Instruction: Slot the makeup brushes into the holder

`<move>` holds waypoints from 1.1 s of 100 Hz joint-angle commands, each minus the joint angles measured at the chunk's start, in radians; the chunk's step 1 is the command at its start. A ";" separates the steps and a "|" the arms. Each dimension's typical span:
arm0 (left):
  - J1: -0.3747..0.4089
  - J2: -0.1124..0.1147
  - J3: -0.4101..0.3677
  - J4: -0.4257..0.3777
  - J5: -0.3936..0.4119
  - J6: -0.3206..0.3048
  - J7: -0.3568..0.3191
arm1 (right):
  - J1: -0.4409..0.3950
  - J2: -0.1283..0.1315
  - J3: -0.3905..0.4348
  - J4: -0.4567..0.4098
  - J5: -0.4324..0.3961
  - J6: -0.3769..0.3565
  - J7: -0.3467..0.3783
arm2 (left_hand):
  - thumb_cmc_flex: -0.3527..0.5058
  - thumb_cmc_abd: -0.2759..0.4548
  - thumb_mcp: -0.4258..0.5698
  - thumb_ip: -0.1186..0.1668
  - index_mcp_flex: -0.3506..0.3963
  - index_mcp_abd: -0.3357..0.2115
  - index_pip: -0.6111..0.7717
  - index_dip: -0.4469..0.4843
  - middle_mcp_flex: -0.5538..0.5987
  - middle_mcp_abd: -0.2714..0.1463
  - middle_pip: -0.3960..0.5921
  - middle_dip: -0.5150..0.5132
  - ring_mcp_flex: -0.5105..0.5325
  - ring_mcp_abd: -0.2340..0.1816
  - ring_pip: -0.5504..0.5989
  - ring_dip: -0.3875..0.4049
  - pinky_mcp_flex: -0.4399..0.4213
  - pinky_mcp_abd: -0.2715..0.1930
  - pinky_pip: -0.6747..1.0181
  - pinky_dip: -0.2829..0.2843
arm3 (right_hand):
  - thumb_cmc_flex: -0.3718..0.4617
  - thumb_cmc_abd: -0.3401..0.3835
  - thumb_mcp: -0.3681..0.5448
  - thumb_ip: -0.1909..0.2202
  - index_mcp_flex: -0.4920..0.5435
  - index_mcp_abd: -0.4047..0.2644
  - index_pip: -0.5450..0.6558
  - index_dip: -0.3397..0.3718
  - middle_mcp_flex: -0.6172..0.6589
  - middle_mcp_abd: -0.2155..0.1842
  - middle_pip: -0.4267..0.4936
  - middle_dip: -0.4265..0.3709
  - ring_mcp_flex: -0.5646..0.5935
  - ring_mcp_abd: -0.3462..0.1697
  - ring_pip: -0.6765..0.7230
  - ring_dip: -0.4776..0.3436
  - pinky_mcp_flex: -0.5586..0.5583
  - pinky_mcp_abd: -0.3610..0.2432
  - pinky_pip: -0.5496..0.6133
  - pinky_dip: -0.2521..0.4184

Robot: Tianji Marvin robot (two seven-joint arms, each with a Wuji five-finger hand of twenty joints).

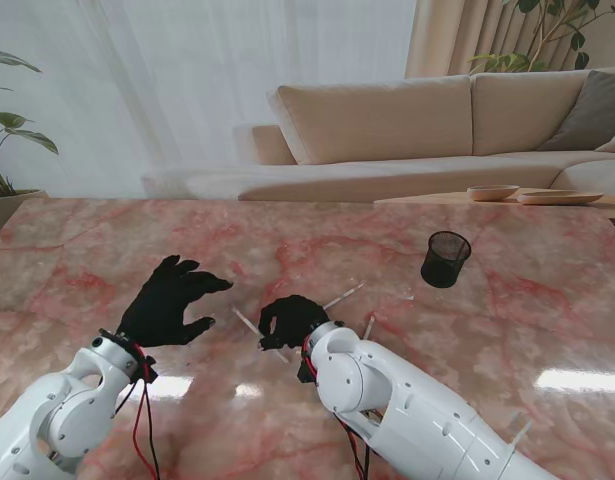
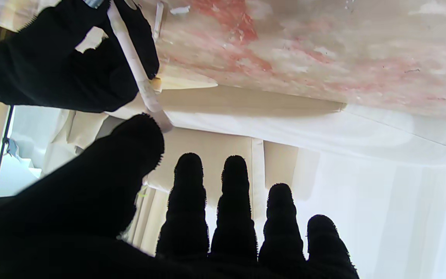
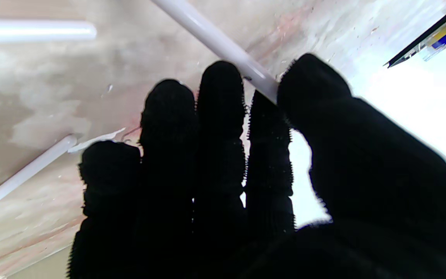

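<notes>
Home living room. Beige sectional sofa [image 1: 387,125] with grey cushion [image 1: 592,110] well beyond both hands, past pink marble desk [image 1: 77,250]. Sheer white curtains [image 1: 187,80] behind sofa. Leafy houseplant [image 1: 2,150] beyond left hand [image 1: 167,305]; low wooden side table [image 1: 457,200] with shallow bowls [image 1: 492,192] far beyond right hand [image 1: 290,320].

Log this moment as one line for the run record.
right robot hand: shut on brush | left robot hand: open, off the table | holder: upright, farther right | loose brushes: on table

Glossy marble table [image 1: 407,240], black mesh holder [image 1: 446,259].
</notes>
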 commanded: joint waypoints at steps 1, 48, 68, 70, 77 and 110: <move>0.016 -0.003 -0.011 -0.010 -0.007 0.001 0.020 | -0.011 0.008 0.015 -0.017 0.000 0.015 0.011 | -0.040 -0.021 -0.033 0.015 -0.023 0.031 -0.025 -0.016 -0.037 -0.009 -0.017 -0.013 -0.038 0.010 -0.031 -0.016 -0.005 0.009 -0.050 -0.019 | 0.080 0.012 0.072 -0.005 0.083 -0.054 0.093 0.046 0.053 0.040 0.018 0.012 0.063 0.009 0.022 0.023 0.023 0.009 0.032 0.028; 0.010 -0.012 0.020 0.044 -0.043 0.031 0.054 | -0.082 0.056 0.252 -0.191 -0.091 0.106 0.037 | -0.048 0.002 -0.074 0.022 -0.008 0.077 -0.039 -0.024 -0.056 0.004 -0.026 -0.018 -0.048 0.016 -0.046 -0.014 -0.006 0.017 -0.059 -0.038 | 0.084 -0.002 0.075 -0.007 0.090 -0.045 0.094 0.027 0.065 0.049 0.014 -0.006 0.098 0.010 -0.008 0.019 0.076 0.027 0.002 0.036; -0.026 -0.016 0.080 0.100 -0.091 0.045 0.052 | -0.102 0.073 0.388 -0.247 -0.137 0.152 0.062 | -0.045 0.023 -0.114 0.028 -0.004 0.091 -0.045 -0.027 -0.078 0.012 -0.042 -0.026 -0.057 0.011 -0.071 -0.028 -0.004 0.022 -0.063 -0.053 | 0.085 -0.007 0.080 -0.008 0.092 -0.043 0.096 0.023 0.065 0.051 0.015 -0.008 0.098 0.010 -0.014 0.022 0.077 0.030 -0.002 0.040; -0.029 -0.016 0.085 0.105 -0.096 0.048 0.051 | -0.103 0.075 0.400 -0.251 -0.140 0.156 0.064 | -0.046 0.024 -0.119 0.028 -0.002 0.094 -0.044 -0.027 -0.083 0.013 -0.046 -0.029 -0.059 0.008 -0.079 -0.035 -0.004 0.021 -0.061 -0.054 | 0.084 -0.006 0.080 -0.008 0.091 -0.042 0.096 0.023 0.065 0.050 0.015 -0.009 0.099 0.010 -0.014 0.022 0.077 0.031 -0.002 0.040; -0.042 -0.017 0.098 0.122 -0.117 0.051 0.043 | -0.105 0.076 0.442 -0.255 -0.149 0.166 0.062 | -0.049 0.045 -0.154 0.033 0.006 0.112 -0.048 -0.029 -0.096 0.011 -0.071 -0.061 -0.047 -0.006 -0.112 -0.081 -0.003 -0.004 -0.042 -0.038 | 0.085 -0.008 0.081 -0.008 0.090 -0.041 0.097 0.021 0.065 0.051 0.016 -0.009 0.099 0.009 -0.015 0.024 0.078 0.031 -0.003 0.041; -0.120 -0.025 0.163 0.222 -0.185 0.037 0.042 | -0.058 0.065 0.587 -0.127 -0.130 0.145 -0.015 | -0.068 0.085 -0.273 0.046 0.015 0.149 -0.087 -0.050 -0.158 0.009 -0.100 -0.161 -0.056 -0.073 -0.111 -0.172 0.007 -0.067 -0.035 -0.036 | 0.085 -0.025 0.098 -0.012 0.096 -0.044 0.101 0.013 0.067 0.048 0.019 -0.014 0.099 0.006 -0.025 0.027 0.073 0.035 -0.016 0.047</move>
